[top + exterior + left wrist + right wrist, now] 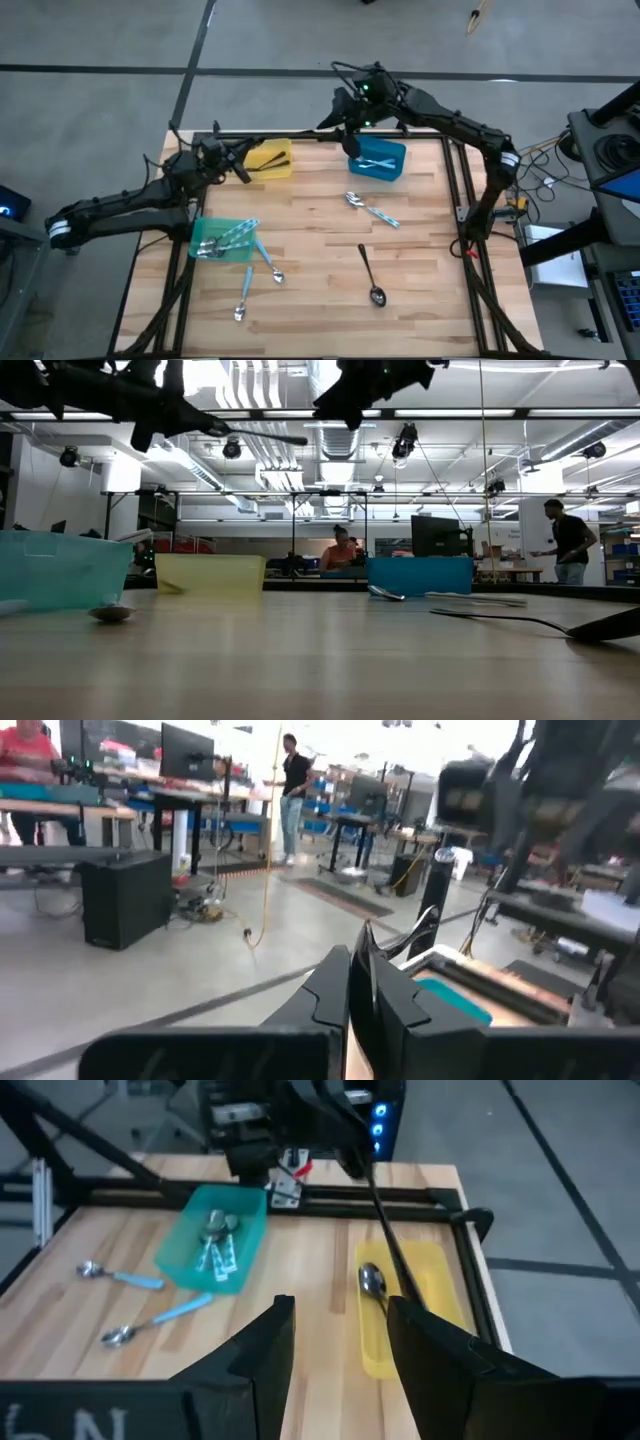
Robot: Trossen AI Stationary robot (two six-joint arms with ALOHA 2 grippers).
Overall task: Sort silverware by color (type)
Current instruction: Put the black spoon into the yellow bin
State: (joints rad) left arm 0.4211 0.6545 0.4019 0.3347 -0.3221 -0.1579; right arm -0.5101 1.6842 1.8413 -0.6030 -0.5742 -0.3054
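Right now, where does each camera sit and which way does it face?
High: overhead, looking down at a slant on the table; both arms show.
Low: at tabletop height, level across toward the room; arms hang overhead.
Left wrist: behind the shut left claw, facing off the table into the room.
Right wrist: behind the open right claw, facing the yellow bin and the dark spoon the left claw holds.
Shared: high and right wrist both show the green bin.

blue bin point(379, 160) contents too small to tell; black spoon point(560, 624) cut off.
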